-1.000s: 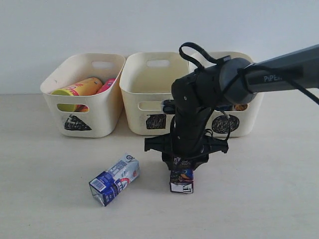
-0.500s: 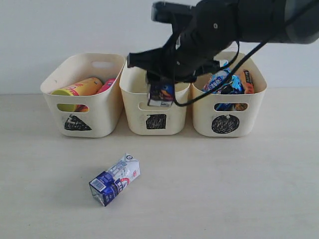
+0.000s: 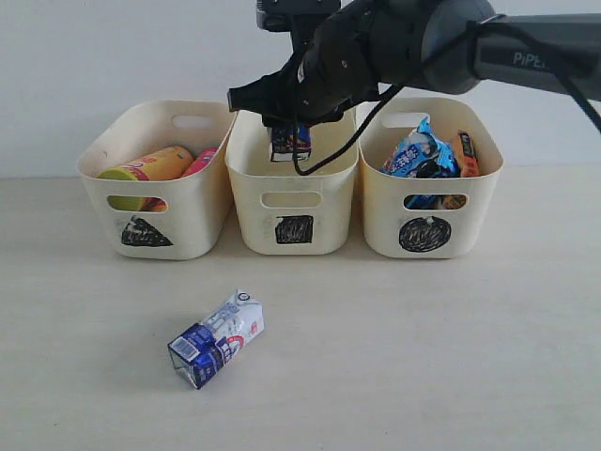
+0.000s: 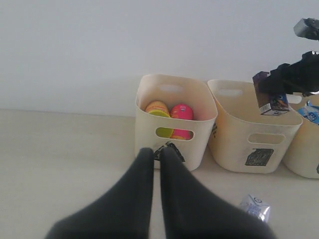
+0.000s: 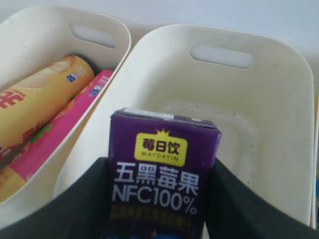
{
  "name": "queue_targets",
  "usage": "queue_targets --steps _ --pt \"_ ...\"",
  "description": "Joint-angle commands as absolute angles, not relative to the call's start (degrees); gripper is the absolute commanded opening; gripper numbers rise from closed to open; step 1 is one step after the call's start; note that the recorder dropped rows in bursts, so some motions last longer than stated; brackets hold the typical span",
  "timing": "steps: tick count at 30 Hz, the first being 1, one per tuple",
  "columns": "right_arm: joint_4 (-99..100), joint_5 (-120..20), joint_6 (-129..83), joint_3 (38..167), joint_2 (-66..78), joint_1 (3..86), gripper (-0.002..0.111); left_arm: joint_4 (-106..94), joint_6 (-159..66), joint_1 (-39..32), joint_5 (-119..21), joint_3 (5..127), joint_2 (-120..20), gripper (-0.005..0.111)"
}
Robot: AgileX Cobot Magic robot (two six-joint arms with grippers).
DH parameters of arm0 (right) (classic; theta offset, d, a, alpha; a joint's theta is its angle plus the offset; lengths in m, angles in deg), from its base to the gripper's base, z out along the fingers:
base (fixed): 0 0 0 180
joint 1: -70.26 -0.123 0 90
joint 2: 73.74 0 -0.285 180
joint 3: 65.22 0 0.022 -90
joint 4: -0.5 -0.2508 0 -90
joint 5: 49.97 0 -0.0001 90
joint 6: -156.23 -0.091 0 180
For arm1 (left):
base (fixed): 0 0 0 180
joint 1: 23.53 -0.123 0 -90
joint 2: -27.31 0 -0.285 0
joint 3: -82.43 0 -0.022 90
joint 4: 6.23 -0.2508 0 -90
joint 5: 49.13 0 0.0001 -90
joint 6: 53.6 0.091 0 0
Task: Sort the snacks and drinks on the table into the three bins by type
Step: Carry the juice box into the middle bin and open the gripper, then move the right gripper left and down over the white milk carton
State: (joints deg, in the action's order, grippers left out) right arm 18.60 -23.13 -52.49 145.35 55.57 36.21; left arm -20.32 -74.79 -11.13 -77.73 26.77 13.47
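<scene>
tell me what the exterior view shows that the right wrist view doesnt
Only the exterior view: the circle bin holding the blue crinkly bag and orange-brown packet, the blue and white carton lying on the table, and the black marks on the bin fronts.
Only the right wrist view: the print on the purple carton and the bare floor of the square bin.
Both: the right tool holding that carton over the square bin, with the yellow-orange chip tube and pink chip tube in the triangle bin.

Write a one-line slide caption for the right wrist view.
Right gripper holds the purple drink carton above a cream bin; chip tubes lie in the neighbouring bin.
</scene>
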Motion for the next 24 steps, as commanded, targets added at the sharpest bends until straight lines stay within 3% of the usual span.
queue_targets --steps 1,3,9,10,17,19,20,21,22,24 --pt "20.4 -24.9 -52.2 146.2 55.4 36.6 0.002 -20.1 -74.6 -10.9 -77.9 26.5 13.8 0.004" --pt "20.4 -24.9 -52.2 146.2 55.4 36.6 0.012 -20.1 -74.6 -10.9 -77.9 26.5 13.8 0.004" --pt "20.5 -24.9 -52.2 146.2 55.3 36.6 0.068 -20.1 -74.6 -10.9 -77.9 26.5 13.8 0.004" --pt "20.5 -24.8 -52.2 146.2 55.3 36.6 0.069 -20.1 -74.6 -10.9 -77.9 26.5 13.8 0.004" --pt "19.8 -16.1 -52.2 146.2 51.8 36.6 0.068 -20.1 -74.6 -10.9 -77.9 26.5 13.8 0.004" --pt "18.8 -10.2 -52.1 146.2 50.5 36.5 0.055 -20.1 -74.6 -10.9 -77.9 26.5 13.8 0.004" --pt "17.5 -5.8 -51.2 146.2 49.8 36.5 0.036 -20.1 -74.6 -10.9 -77.9 26.5 13.8 0.004" --pt "16.7 -3.5 -50.3 146.2 49.4 36.5 0.024 -20.1 -74.6 -10.9 -77.9 26.5 13.8 0.004" --pt "15.5 1.3 -48.1 146.2 48.7 36.5 0.003 -20.1 -74.6 -10.9 -77.9 26.5 13.8 0.004" --pt "12.5 6.9 -44.0 146.2 47.8 36.5 0.001 -20.1 -74.6 -10.9 -77.9 26.5 13.8 0.004"
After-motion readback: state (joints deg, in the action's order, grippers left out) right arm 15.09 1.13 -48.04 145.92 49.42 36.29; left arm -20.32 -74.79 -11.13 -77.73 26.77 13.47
